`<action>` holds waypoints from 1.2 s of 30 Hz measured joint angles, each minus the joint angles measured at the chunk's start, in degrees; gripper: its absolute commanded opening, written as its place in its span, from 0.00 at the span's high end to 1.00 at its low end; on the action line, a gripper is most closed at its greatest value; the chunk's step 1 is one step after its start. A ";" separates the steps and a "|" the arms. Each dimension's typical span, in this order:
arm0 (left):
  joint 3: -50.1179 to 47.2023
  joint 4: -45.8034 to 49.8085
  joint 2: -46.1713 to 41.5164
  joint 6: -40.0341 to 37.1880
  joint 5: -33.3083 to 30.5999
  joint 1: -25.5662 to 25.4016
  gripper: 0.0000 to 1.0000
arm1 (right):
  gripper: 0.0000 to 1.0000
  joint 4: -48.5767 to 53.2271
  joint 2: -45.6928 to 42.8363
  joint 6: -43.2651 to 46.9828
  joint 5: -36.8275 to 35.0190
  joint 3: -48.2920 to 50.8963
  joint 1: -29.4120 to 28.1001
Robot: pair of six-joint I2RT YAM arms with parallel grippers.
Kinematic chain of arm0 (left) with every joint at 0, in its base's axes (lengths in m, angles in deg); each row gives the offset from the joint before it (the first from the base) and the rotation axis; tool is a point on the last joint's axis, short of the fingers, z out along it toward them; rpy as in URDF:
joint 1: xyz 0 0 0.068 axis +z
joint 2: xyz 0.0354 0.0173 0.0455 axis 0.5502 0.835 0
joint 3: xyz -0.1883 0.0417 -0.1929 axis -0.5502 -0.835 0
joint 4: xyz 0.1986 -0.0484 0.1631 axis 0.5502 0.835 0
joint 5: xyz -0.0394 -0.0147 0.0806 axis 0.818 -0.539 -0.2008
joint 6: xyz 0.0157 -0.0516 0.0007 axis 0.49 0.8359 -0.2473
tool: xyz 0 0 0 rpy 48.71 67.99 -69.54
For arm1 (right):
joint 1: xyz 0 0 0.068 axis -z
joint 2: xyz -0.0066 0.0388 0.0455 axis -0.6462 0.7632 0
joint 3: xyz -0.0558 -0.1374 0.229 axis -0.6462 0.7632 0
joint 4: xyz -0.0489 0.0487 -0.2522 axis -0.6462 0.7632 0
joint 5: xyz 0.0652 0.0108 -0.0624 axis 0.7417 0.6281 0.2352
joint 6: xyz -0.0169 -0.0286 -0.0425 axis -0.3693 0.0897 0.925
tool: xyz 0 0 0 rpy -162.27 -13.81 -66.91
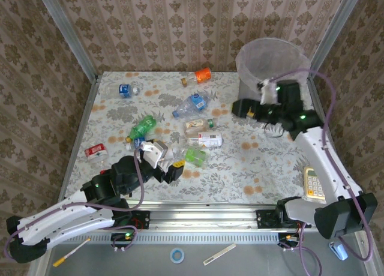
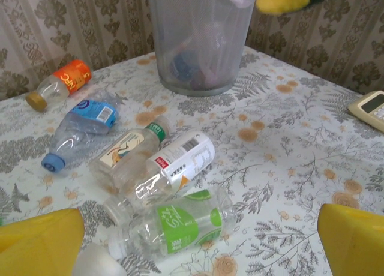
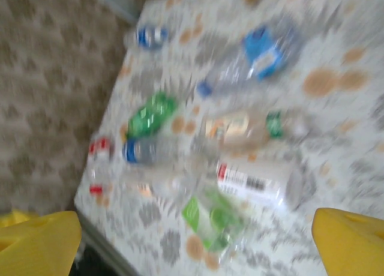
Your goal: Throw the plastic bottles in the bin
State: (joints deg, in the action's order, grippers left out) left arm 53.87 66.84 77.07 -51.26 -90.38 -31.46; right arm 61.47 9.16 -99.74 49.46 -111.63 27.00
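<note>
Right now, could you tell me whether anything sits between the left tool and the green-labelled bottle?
Nothing visible does: the left tool is open, and the green-labelled bottle lies on the table just ahead of it.

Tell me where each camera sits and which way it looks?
Top: high behind the arms, looking down at the table; left arm and right arm show.
Left wrist: low over the table, facing the bin; open left pincer at the bottom.
Right wrist: blurry, looking down across the bottles toward the table's left edge; open right pincer at the bottom.
Shared: both wrist views see the green-label bottle.
</note>
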 measured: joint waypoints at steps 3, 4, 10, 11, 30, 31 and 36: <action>0.00 0.50 -0.61 0.72 -0.31 0.00 0.00 | 0.00 -1.36 1.97 1.51 -1.79 6.23 -7.26; 0.00 0.63 -0.96 0.94 -0.37 0.00 0.00 | 0.00 -1.66 3.34 2.14 -2.73 7.61 -9.68; 0.00 0.66 -3.43 1.70 -0.50 0.00 0.00 | 0.00 -3.82 12.09 7.67 -9.77 9.73 -21.49; 0.00 0.59 -3.69 1.75 -0.50 0.00 0.00 | 0.00 -4.28 13.25 8.41 -10.73 9.73 -22.91; -0.07 0.26 -5.92 1.95 -0.46 0.00 0.00 | 0.01 -7.15 26.73 18.93 -21.51 6.38 -30.08; -0.07 0.24 -5.92 1.95 -0.46 0.00 0.00 | 0.02 -7.19 27.12 19.32 -21.79 6.25 -30.14; -0.07 0.04 -5.90 1.95 -0.46 0.00 0.00 | 0.06 -7.41 29.33 20.33 -22.67 5.55 -30.16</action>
State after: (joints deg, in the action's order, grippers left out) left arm 53.81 66.88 71.16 -49.31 -90.84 -31.46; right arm 54.06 38.49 -79.41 26.79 -106.07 -3.16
